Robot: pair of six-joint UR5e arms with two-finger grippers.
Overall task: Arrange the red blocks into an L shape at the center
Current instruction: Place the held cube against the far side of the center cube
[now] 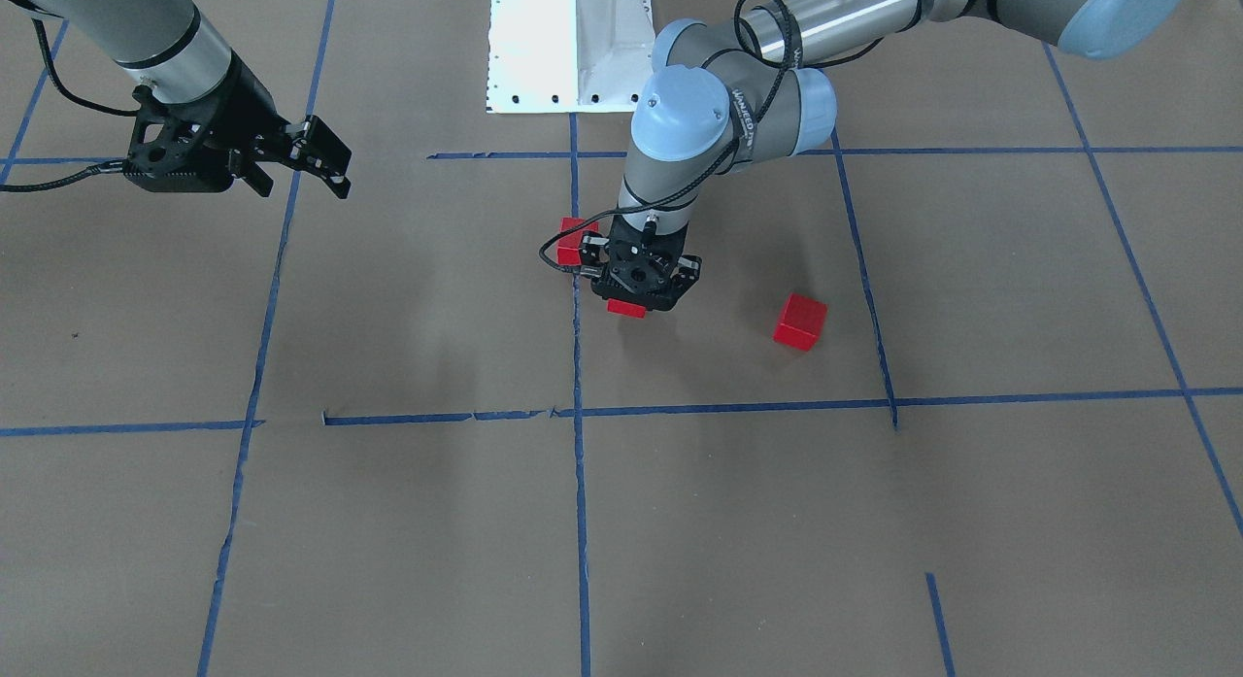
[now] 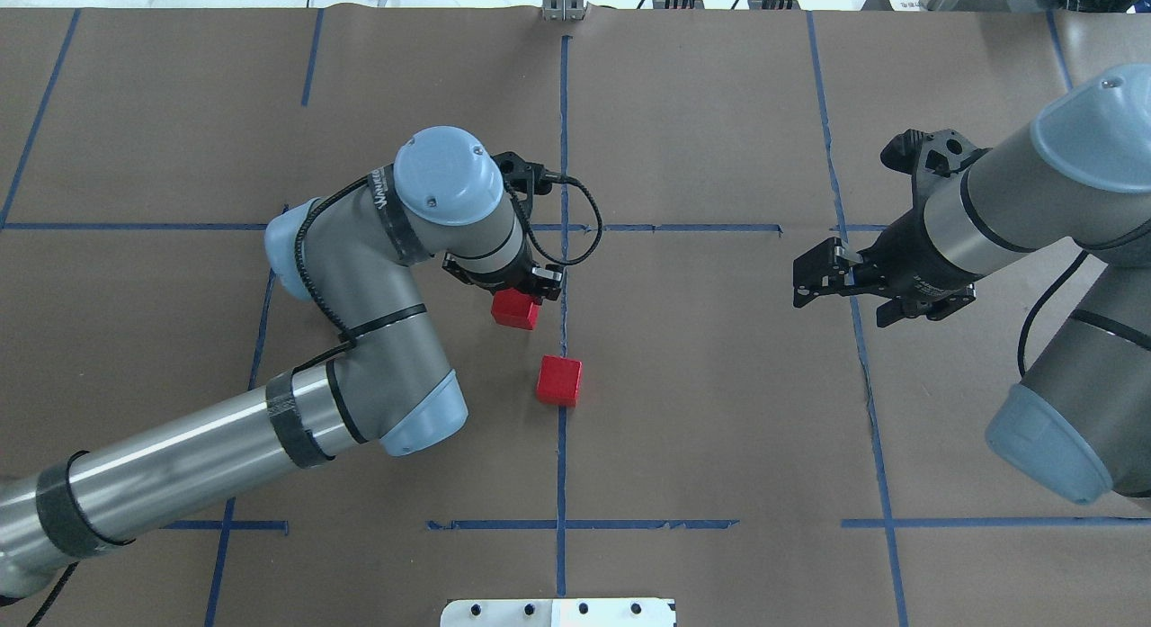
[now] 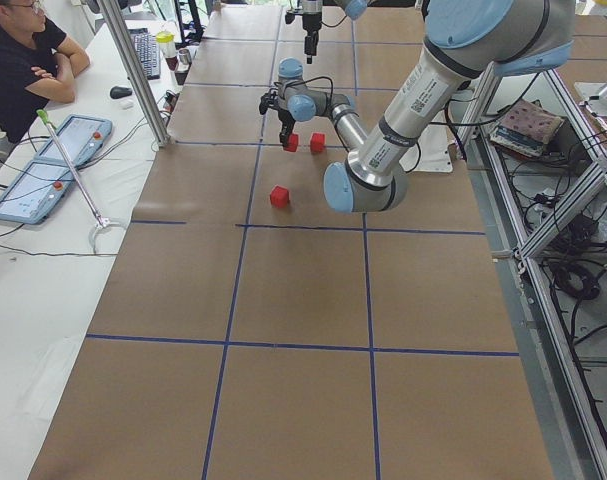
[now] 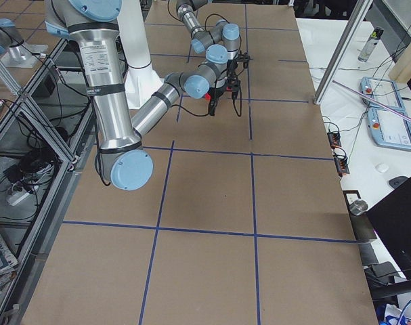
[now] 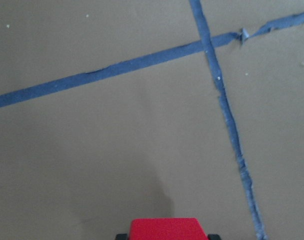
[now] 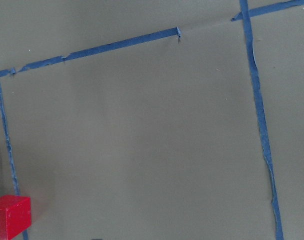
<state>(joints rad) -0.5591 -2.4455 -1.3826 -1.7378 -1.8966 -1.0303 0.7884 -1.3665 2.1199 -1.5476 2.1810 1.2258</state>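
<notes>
My left gripper (image 1: 636,290) points straight down in the center cells and is shut on a red block (image 2: 515,309), low over the paper just on my left of the vertical blue tape line (image 2: 563,141). The held block shows at the bottom edge of the left wrist view (image 5: 164,229). A second red block (image 2: 559,380) lies on the tape line, nearer my base and apart from the held one. A third red block (image 1: 800,321) lies further to my left; my left arm hides it in the overhead view. My right gripper (image 2: 832,290) is open, empty and raised at the right.
The white robot base plate (image 1: 571,46) sits at the table's near edge. My left forearm (image 2: 225,447) stretches low across the left cells. An operator (image 3: 23,60) sits beyond the far side of the table.
</notes>
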